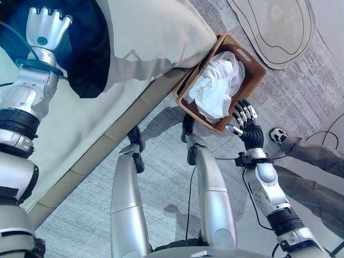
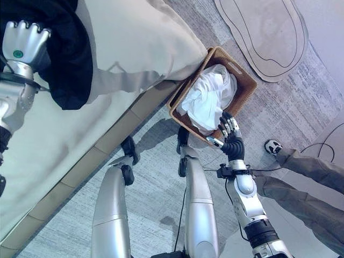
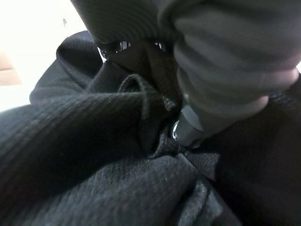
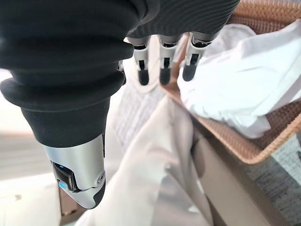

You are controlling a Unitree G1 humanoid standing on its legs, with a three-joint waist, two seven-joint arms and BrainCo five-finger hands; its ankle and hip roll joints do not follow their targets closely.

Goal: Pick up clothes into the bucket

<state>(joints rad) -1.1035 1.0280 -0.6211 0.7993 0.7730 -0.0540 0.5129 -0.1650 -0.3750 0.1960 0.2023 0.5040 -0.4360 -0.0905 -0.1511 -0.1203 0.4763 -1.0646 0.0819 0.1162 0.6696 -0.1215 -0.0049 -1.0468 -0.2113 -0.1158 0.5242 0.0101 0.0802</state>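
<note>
Cloth is soft, so we bunch a fold: left hand (image 1: pixel 47 26) buried in the black garment (image 1: pixel 88 59) on the bed (image 1: pixel 80 134) (grip unreadable), right hand (image 1: pixel 244 119) slack by the basket (image 1: pixel 252 70).

a grey carpeted floor (image 1: pixel 161 140) runs from 6 to 3 o'clock. a bed (image 1: pixel 80 140) with pale cream bedding and a tan base fills 9 to 12 o'clock. a beige rug (image 1: pixel 279 27) with dark curved outlines lies at 1 o'clock. a person's legs (image 1: pixel 317 161) in grey trousers stand at 4 o'clock.
</note>
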